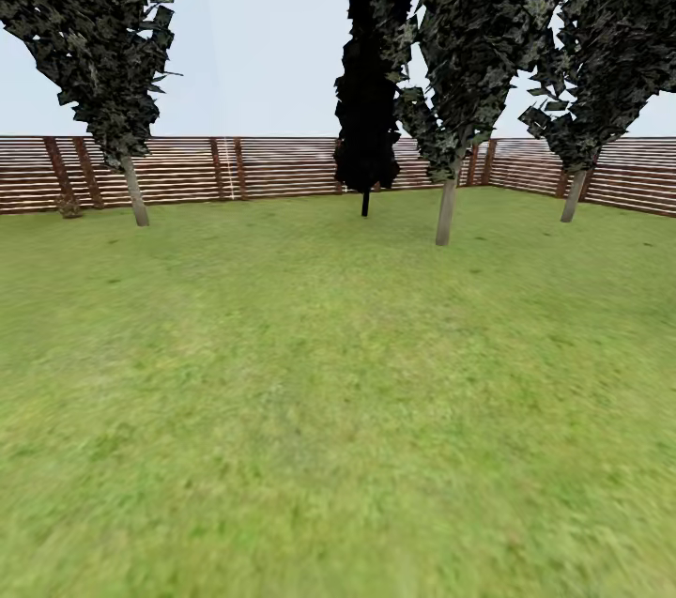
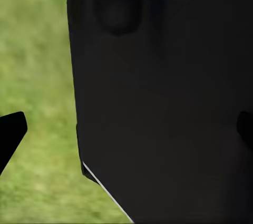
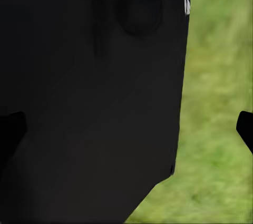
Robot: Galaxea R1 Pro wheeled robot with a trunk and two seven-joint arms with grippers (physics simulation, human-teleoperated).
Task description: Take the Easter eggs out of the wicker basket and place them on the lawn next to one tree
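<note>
1. While the robot is still travelling, the head view shows open lawn (image 1: 338, 410) running to a slatted fence (image 1: 235, 168); I see a small brown thing by the fence at far left, likely the basket, but no eggs can be made out.
2. Three pale-trunked trees stand ahead: one at left (image 1: 137, 194), one near centre (image 1: 446, 208), one at right (image 1: 573, 196). A black cypress (image 1: 366, 110) stands just beside the centre one and is also a valid goal.
3. Left gripper (image 2: 126, 129): both fingertips sit at the frame edges, so the jaws are spread, with a dark robot panel (image 2: 168, 103) between and beyond them and grass off to one side.
4. Right gripper (image 3: 126, 129): likewise spread and holding nothing, facing a similar panel (image 3: 89, 103).
5. Judgement: the step is approaching. Drive toward the likely basket by the fence at far left, keep the arms tucked, and remember the centre tree as a nearby drop spot.
</note>
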